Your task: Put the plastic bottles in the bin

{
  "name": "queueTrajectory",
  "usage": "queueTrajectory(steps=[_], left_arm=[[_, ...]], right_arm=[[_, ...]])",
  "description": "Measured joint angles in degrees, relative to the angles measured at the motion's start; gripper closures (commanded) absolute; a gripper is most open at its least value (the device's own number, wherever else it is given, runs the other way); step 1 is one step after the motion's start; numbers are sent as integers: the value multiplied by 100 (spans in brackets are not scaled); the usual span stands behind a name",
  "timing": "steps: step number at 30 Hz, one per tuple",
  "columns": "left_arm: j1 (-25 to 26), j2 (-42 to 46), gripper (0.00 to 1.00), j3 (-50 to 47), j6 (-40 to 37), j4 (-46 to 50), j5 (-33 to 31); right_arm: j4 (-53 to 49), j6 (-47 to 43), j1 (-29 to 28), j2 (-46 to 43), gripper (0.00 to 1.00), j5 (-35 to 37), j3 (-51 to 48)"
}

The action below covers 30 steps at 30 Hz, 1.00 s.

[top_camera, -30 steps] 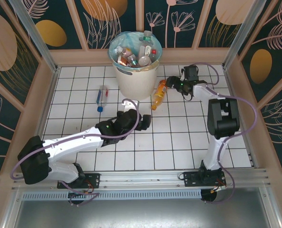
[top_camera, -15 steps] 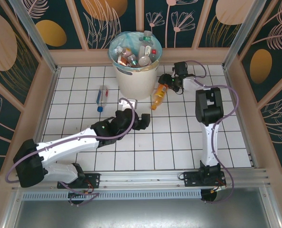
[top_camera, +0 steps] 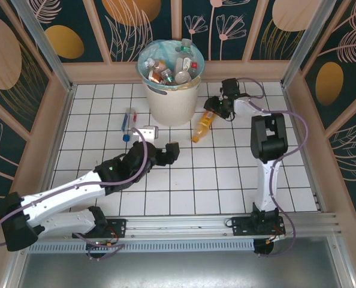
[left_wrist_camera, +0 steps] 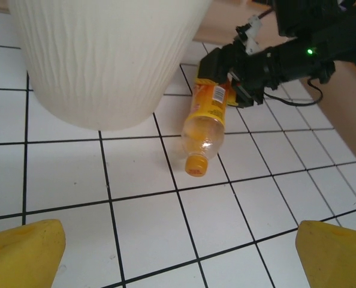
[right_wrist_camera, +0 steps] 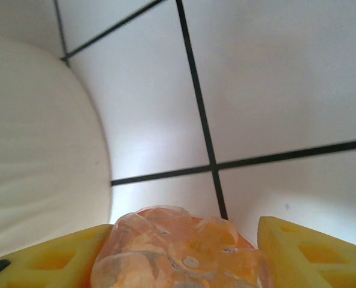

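Clenched on base of orange bottle (top_camera: 202, 125) lying on tiles just right of bin (top_camera: 172, 107): right gripper (top_camera: 210, 110). Spread wide, empty, nearer and left of bottle: left gripper (top_camera: 171, 151).

White arm links (top_camera: 64, 192) with black joints (top_camera: 268, 141), purple cables (top_camera: 292, 115), yellow pincer fingers (left_wrist_camera: 22, 255).

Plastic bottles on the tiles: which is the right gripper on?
The orange plastic bottle right of the round off-white bin, base between the right gripper's fingers; the clear blue-capped bottle lies untouched.
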<state>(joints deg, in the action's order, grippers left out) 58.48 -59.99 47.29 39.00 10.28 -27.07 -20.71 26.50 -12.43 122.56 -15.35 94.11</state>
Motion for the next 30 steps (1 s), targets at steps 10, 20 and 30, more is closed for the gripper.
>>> queueTrajectory(steps=[10, 20, 30], left_arm=[[0, 1550, 4, -313, 356, 789, -509], [-11, 2461, 5, -382, 636, 1567, -909], [-11, 2227, 5, -129, 649, 1880, -894]], right_arm=[[-208, -282, -203, -2487, 53, 1303, -118], [1257, -1926, -2168, -3692, 53, 3289, 382], [3906, -3853, -2859, -2420, 50, 3788, 1067]])
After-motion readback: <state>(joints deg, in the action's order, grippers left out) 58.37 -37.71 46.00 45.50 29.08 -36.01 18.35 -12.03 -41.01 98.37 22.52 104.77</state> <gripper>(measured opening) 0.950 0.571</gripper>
